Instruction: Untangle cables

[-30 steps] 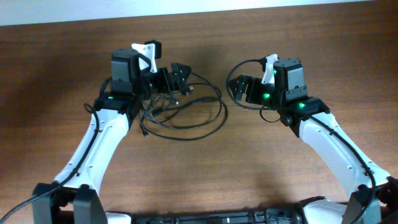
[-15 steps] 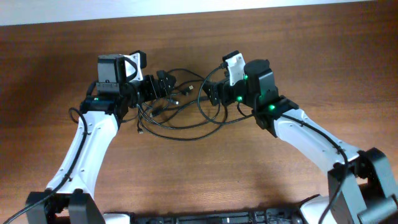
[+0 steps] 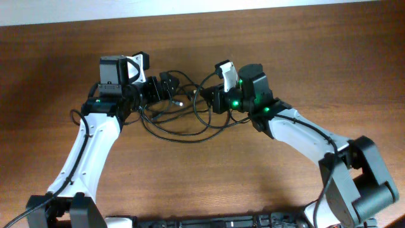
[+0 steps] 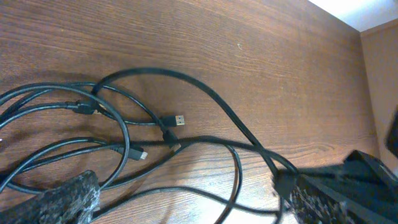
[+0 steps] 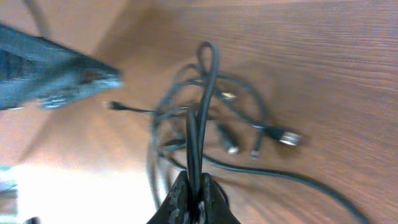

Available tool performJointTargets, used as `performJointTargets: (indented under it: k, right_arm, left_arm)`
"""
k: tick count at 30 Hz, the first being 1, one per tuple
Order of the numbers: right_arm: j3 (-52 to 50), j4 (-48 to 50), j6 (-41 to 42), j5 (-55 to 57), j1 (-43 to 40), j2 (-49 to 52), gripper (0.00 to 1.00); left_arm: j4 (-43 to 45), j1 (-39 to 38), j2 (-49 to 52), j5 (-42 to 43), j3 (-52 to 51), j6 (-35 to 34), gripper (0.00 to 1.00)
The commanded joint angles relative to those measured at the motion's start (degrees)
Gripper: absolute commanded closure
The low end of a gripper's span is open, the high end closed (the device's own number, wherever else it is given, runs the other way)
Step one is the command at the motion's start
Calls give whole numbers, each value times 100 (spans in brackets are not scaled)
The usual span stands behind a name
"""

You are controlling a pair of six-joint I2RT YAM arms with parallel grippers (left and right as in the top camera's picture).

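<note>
Right jaws are coming in from well off to the side and snapping from spread to pressed together, now pinching a few strands (image 5: 199,118) that are running straight out ahead of them. Left jaws are staying spread wide and gripping nothing, with plug ends (image 4: 177,118) lying just ahead, between the two fingers. The cables (image 3: 183,106) are lying looped on the bench (image 3: 190,183) between the two sets of jaws, loops crossing. Judging: first hold is being made, so a pull-apart is becoming possible; nothing is looking separated yet.
</note>
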Motion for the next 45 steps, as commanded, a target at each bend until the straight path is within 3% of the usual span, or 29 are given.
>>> performJointTargets:
  k: [1,4,8,11,14,20,25,29,31,36,40,45]
  right_arm:
    - [114,-42,315,-855,31,-605,96]
    - [114,-57,345,-157,31,-737,96]
    - [114,-341,1565,1587,31,-732,96]
    - [114,-350,1681,1930,31,-732,83]
    - [114,-737,1676,2505,31,-730,80]
    - [111,-1178,555,2852,37,-568,67]
    - [111,-1687,-304,2852,42,-562,67]
    - [109,-1919,-356,3517,37,-553,66]
    - [109,-1902,-358,3936,37,-415,67]
    - [109,-1397,-356,3783,37,289,68]
    - [186,-754,-348,3329,37,345,96]
    - [929,-1670,-68,1943,37,181,96]
  left_arm:
    - [0,-118,-81,-13,42,87,1]
    - [-160,-544,-24,7,42,90,1]
    - [-229,-1071,-20,4,42,96,1]
    - [-229,-1239,-20,2,42,96,1]
    - [-229,-1233,-20,-4,42,96,1]
    - [-234,-1233,-20,-168,42,94,1]
    - [-232,-1233,-20,-170,42,94,1]
    - [-232,-1233,-20,-168,42,94,1]
    - [-232,-1233,-20,-168,42,94,1]
    - [-232,-1233,-20,-168,42,94,1]
    - [-232,-1233,-9,-173,42,94,1]
    - [-234,-1235,35,-212,39,94,1]
